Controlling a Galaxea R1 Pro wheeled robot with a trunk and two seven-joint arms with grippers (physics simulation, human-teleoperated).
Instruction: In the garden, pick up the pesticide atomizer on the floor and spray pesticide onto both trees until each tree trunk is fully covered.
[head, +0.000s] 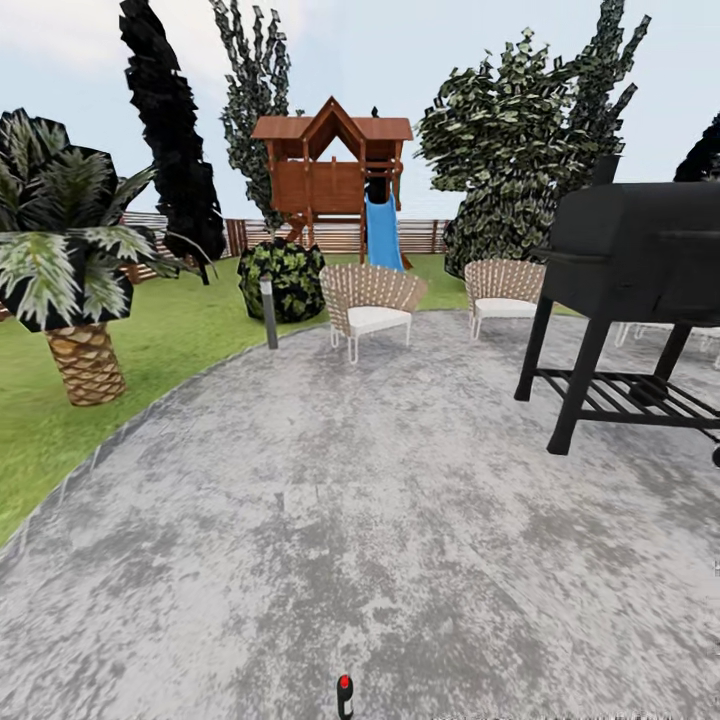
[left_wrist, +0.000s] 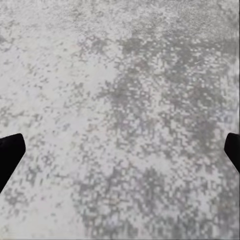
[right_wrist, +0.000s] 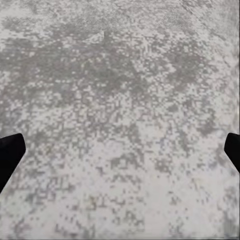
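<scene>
The pesticide atomizer (head: 345, 695) is a small dark bottle with a red spot. It stands upright on the floor (head: 400, 520), mottled grey paving with a curved edge, at the near edge of the head view. The garden lawn (head: 170, 340) lies to the left and behind the paving. The palm tree's trunk is in view. My left gripper (left_wrist: 120, 155) hangs open over bare paving, its dark fingertips (left_wrist: 10, 155) far apart. My right gripper (right_wrist: 120, 155) is likewise open above paving, with nothing between its fingertips (right_wrist: 232, 150).
A black grill (head: 640, 260) on legs stands at the right. Two wicker chairs (head: 370, 300) (head: 505, 290) sit at the paving's far edge, with a short lamp post (head: 268, 312) and a shrub (head: 285, 275) nearby. A short palm (head: 80, 300) stands on the left lawn; a wooden playhouse (head: 335, 170) stands behind.
</scene>
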